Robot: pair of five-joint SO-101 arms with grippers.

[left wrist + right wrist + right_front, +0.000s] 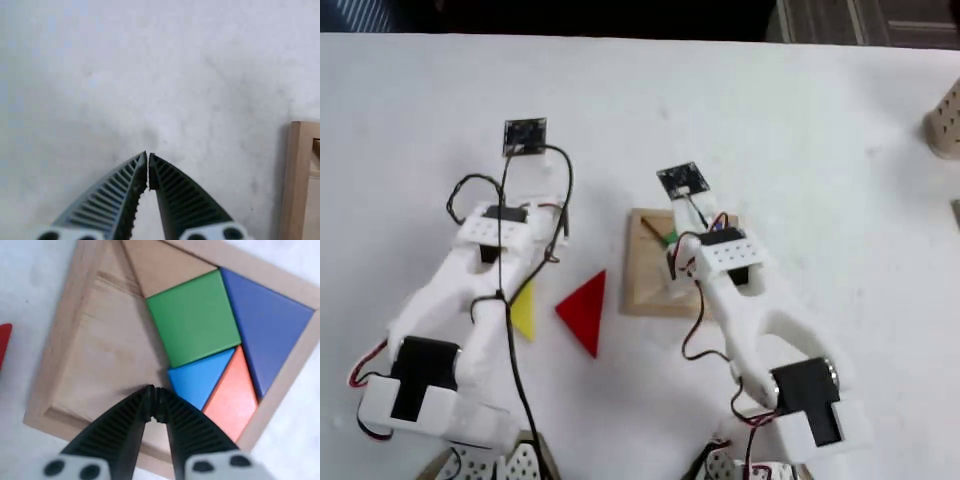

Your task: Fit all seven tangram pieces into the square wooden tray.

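A yellow piece [523, 312] lies nearest, partly under the left arm, with the red triangle [585, 310] just right of it. Farther right sits the wooden tray [645, 290], which holds a green square [197, 322], dark blue triangle [270, 335], light blue triangle [197, 377], orange piece [232, 400] and plain wooden triangle [165, 265]. The right gripper [154, 402] hangs clenched and empty over the tray's bare floor. Beyond the yellow piece, the left gripper [148, 156] is clenched and empty over the white table [800, 150].

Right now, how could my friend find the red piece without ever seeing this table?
Find the square wooden tray on the white table. Beside it, toward the left arm, lies the red triangle. Its yellow neighbour hides partly under that arm; the red one lies bare.
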